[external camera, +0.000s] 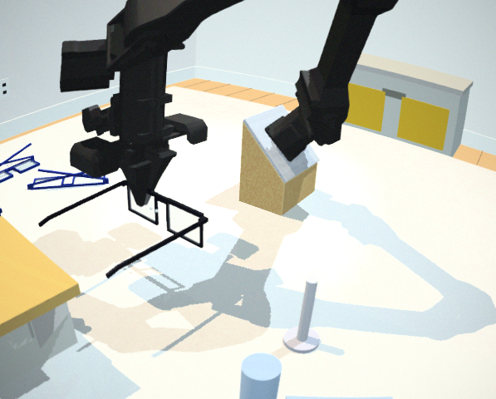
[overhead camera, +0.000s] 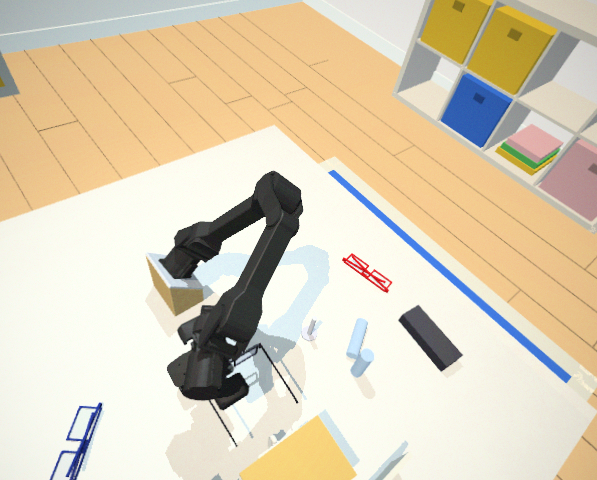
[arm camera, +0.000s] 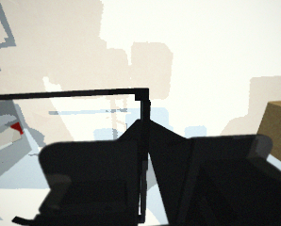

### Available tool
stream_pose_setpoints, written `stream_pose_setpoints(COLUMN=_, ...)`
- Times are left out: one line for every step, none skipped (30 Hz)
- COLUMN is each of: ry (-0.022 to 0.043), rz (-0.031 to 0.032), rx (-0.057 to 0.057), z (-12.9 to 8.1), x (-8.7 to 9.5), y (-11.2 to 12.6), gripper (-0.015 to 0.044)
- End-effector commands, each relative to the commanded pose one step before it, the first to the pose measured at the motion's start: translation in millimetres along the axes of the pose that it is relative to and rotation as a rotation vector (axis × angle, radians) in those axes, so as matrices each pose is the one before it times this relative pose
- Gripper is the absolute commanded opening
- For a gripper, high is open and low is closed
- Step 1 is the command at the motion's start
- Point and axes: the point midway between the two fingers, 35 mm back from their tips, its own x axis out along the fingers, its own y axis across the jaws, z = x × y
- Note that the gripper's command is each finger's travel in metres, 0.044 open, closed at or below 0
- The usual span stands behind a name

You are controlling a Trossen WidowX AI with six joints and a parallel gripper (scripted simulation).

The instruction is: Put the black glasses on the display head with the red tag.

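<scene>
My gripper (external camera: 141, 198) (arm camera: 142, 123) points straight down and is shut on the black glasses (external camera: 153, 249) (overhead camera: 283, 379) (arm camera: 65, 94), pinching the top rim of one lens near the bridge. The glasses hang level a little above the white table, lenses upright, both temples open and pointing toward the yellow-topped stand (external camera: 16, 274) (overhead camera: 298, 457). In the wrist view a small red patch (arm camera: 17, 127) on a pale shape shows at the left edge; I cannot tell if it is the tagged head. No display head shows clearly in the top and exterior views.
A wooden wedge block (external camera: 273, 180) (overhead camera: 177, 297) (arm camera: 274, 124) carries the arm's base. Blue glasses (external camera: 67, 180) (overhead camera: 78, 439) lie to one side and red glasses (overhead camera: 366, 272) to the other. A thin post on a round foot (external camera: 303, 317), pale blue cylinders (overhead camera: 357, 338) and a dark box (overhead camera: 430, 336) stand nearby.
</scene>
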Motion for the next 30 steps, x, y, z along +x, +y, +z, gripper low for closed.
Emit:
stream_pose_setpoints(ry=0.00791, rz=-0.00262, rx=0.0074, z=-1.25, x=2.57, y=-2.23, gripper=0.0)
stream_pose_setpoints(ry=0.0, rz=0.0, rx=0.0, z=0.0, x=0.0, y=0.0, gripper=0.0)
stream_pose_setpoints(ry=0.0, rz=0.0, rx=0.0, z=-0.02, x=0.11, y=-0.13, gripper=0.0)
stream_pose_setpoints(ry=0.0, rz=0.0, rx=0.0, z=0.0, x=0.0, y=0.0, gripper=0.0)
stream_pose_setpoints(ry=0.0, rz=0.00067, rx=0.0, z=-0.01, x=0.04, y=-0.06, gripper=0.0)
stream_pose_setpoints(ry=0.0, rz=0.00006, rx=0.0, z=0.0, x=0.01, y=0.28, gripper=0.0)
stream_pose_setpoints(ry=0.0, rz=0.00011, rx=0.0, z=0.0, x=0.01, y=0.5, gripper=0.0)
stream_pose_setpoints(ry=-0.00001, rz=0.00016, rx=0.0, z=0.0, x=0.02, y=0.75, gripper=0.0)
stream_pose_setpoints(ry=0.0, rz=0.00019, rx=0.0, z=0.0, x=0.03, y=0.89, gripper=0.0)
stream_pose_setpoints(ry=-0.00001, rz=0.00094, rx=0.0, z=-0.01, x=0.06, y=1.1, gripper=0.0)
stream_pose_setpoints(ry=-0.00022, rz=0.00134, rx=0.0, z=-0.01, x=0.09, y=1.28, gripper=0.0)
stream_pose_setpoints(ry=-0.00056, rz=0.00185, rx=-0.0001, z=-0.02, x=0.13, y=1.43, gripper=0.0)
stream_pose_setpoints(ry=-0.00088, rz=0.00201, rx=-0.0001, z=-0.03, x=0.13, y=1.27, gripper=0.0)
stream_pose_setpoints(ry=-0.00131, rz=0.00234, rx=-0.0001, z=-0.04, x=0.15, y=1.3, gripper=0.0)
stream_pose_setpoints(ry=-0.00155, rz=0.00228, rx=-0.0001, z=-0.04, x=0.14, y=1.22, gripper=0.0)
stream_pose_setpoints(ry=-0.00209, rz=0.00213, rx=-0.0001, z=-0.05, x=0.16, y=1.47, gripper=0.0)
stream_pose_setpoints(ry=-0.002, rz=0.00144, rx=-0.0001, z=-0.04, x=0.13, y=1.38, gripper=0.0)
stream_pose_setpoints(ry=-0.00113, rz=0.00084, rx=-0.0001, z=-0.03, x=0.08, y=1.21, gripper=0.0)
stream_pose_setpoints(ry=-0.00062, rz=0.00048, rx=-0.0001, z=-0.03, x=0.05, y=1.09, gripper=0.0)
stream_pose_setpoints(ry=-0.00036, rz=0.0003, rx=-0.0001, z=-0.03, x=0.03, y=1.09, gripper=0.0)
stream_pose_setpoints(ry=-0.00023, rz=0.00021, rx=-0.0001, z=-0.03, x=0.02, y=1.14, gripper=0.0)
stream_pose_setpoints(ry=-0.00015, rz=0.00015, rx=0.0, z=-0.04, x=0.01, y=1.2, gripper=0.0)
stream_pose_setpoints(ry=-0.00009, rz=0.00011, rx=0.0, z=-0.04, x=0.02, y=1.24, gripper=0.0)
stream_pose_setpoints(ry=-0.00005, rz=0.00009, rx=0.0, z=-0.03, x=0.03, y=1.27, gripper=0.0)
stream_pose_setpoints(ry=-0.00003, rz=0.00007, rx=0.0, z=-0.03, x=0.03, y=1.3, gripper=0.0)
stream_pose_setpoints(ry=-0.00001, rz=-0.00049, rx=0.0, z=-0.03, x=0.03, y=1.27, gripper=0.0)
stream_pose_setpoints(ry=0.0, rz=-0.00096, rx=-0.0001, z=-0.02, x=0.03, y=1.36, gripper=0.0)
stream_pose_setpoints(ry=0.0, rz=-0.00138, rx=-0.0001, z=-0.01, x=0.04, y=1.47, gripper=0.0)
stream_pose_setpoints(ry=0.00043, rz=-0.00134, rx=0.0, z=0.0, x=0.03, y=1.22, gripper=0.0)
stream_pose_setpoints(ry=0.00071, rz=-0.00147, rx=0.0, z=0.0, x=0.03, y=1.22, gripper=0.0)
